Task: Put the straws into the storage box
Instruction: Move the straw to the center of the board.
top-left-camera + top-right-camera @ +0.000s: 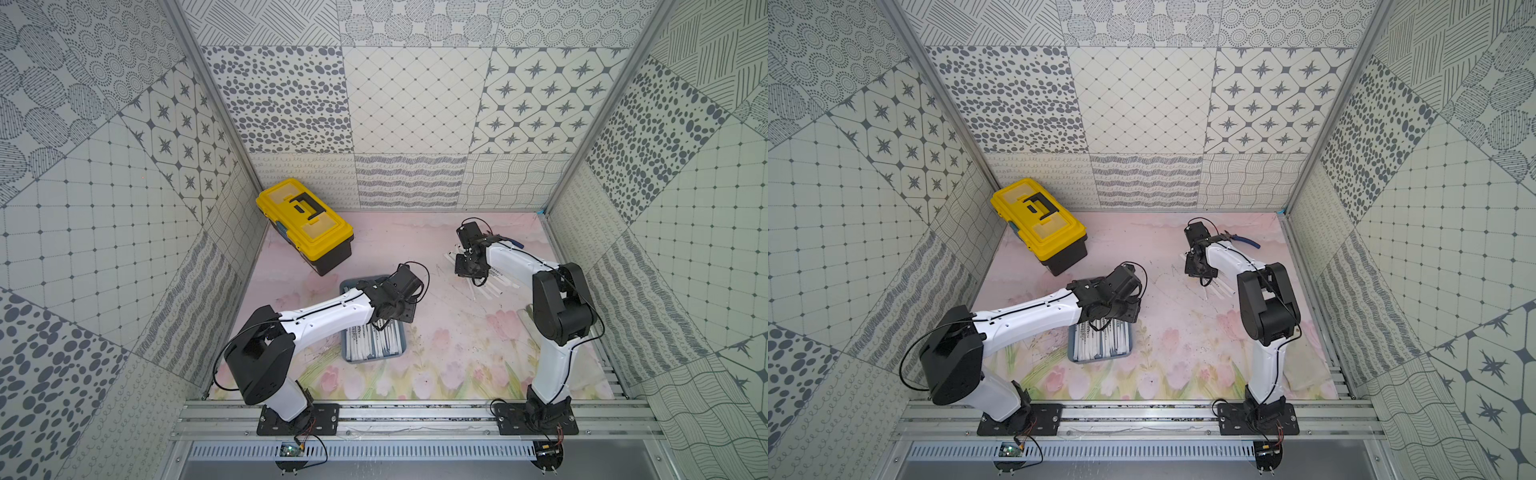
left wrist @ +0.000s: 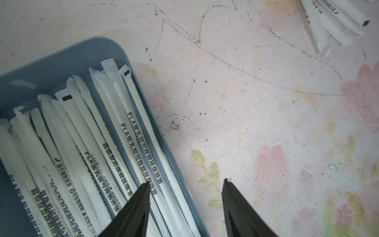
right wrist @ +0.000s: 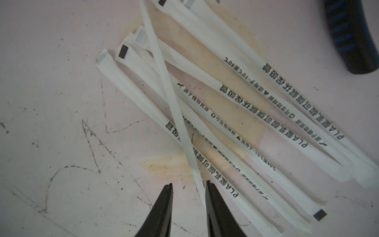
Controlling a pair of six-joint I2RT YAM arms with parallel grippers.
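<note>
At the far left of the counter (image 1: 436,353), a soft pink sheet printed with flowers and scuffed with dark scratches, stands a glossy yellow plastic toolbox (image 1: 303,220) with a black handle and base, its lid closed.

Right of it and nearer is the storage box (image 2: 82,53), a shallow blue-grey plastic tray with rounded corners and a low rim, its long sides running near to far. It holds many straws (image 2: 82,133), thin sticks in flat white paper wrappers with black print. They lie side by side and partly overlapping, their long axes along the tray's length.

The left hand (image 2: 186,181) hangs over the tray's right edge. Its black tapered fingers are spread apart with nothing between them, one above the boxed straws and the other above the bare sheet.

Farther right and farther back, the loose straws (image 3: 225,98) lie flat on the counter in a loose fan, running from far left to near right; one crosses over the others.

The right hand (image 3: 188,184) is low over this pile with its fingers slightly parted. The end of the crossing straw lies between them, not pinched.

Just beyond, at the far right, lie pliers (image 3: 348,37) with ribbed blue and black handles.
</note>
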